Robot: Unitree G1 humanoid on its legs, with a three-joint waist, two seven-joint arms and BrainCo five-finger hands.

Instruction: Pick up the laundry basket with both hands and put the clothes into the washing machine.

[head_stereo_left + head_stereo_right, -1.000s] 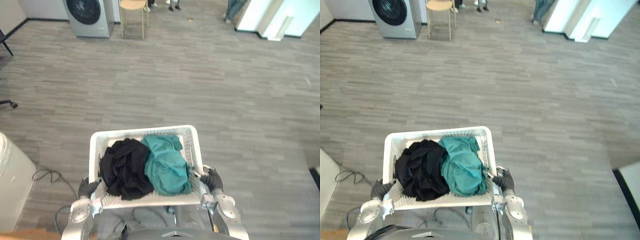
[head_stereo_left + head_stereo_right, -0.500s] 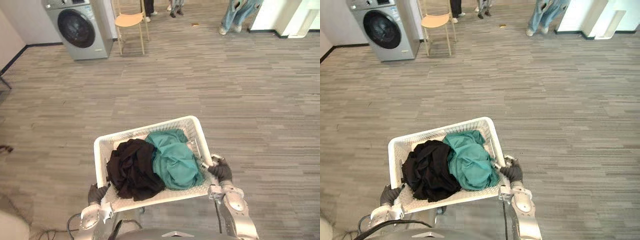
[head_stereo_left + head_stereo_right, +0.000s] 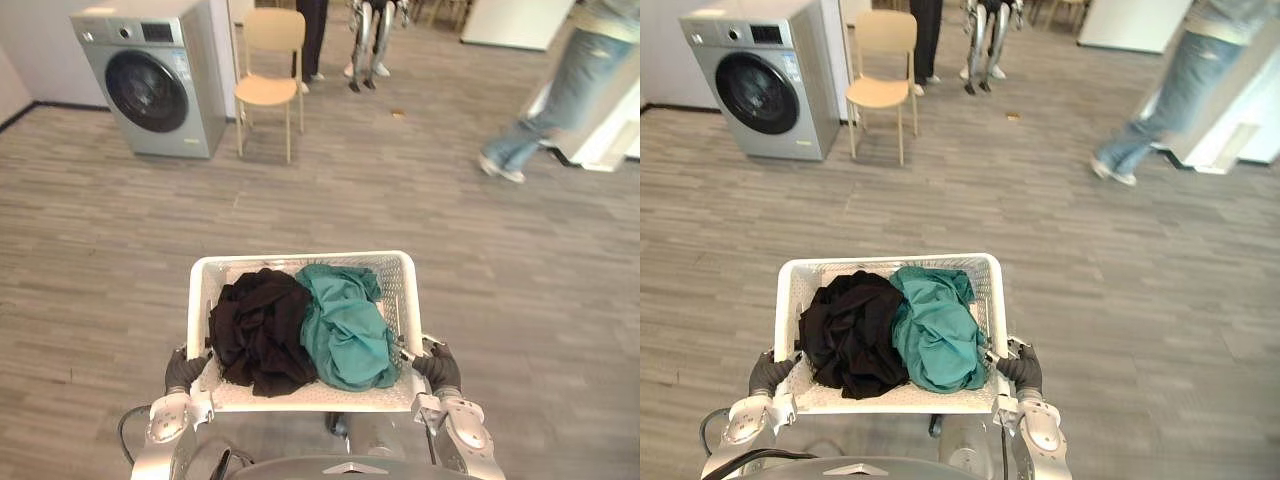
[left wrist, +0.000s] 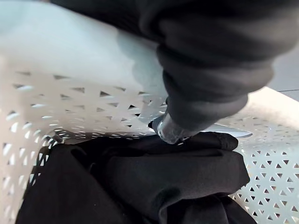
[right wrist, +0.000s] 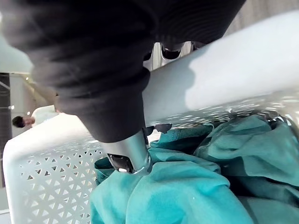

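Note:
I carry a white perforated laundry basket (image 3: 396, 277) in front of me, level above the floor. Inside lie a black garment (image 3: 255, 332) on the left side and a teal garment (image 3: 347, 328) on the right side. My left hand (image 3: 183, 369) is curled over the basket's left rim (image 4: 70, 51), and my right hand (image 3: 438, 366) is curled over the right rim (image 5: 224, 70). The grey washing machine (image 3: 150, 78) stands far ahead at the left, its round door closed.
A beige chair (image 3: 268, 60) stands just right of the washing machine. A person in jeans (image 3: 550, 95) walks at the far right, and other people's legs (image 3: 368, 40) stand behind the chair. A white cabinet (image 3: 610, 135) is at the right edge.
The view has lifted and turned, so the washing machine and chair show more fully. The basket has levelled out in my hands. The person in jeans has walked further right.

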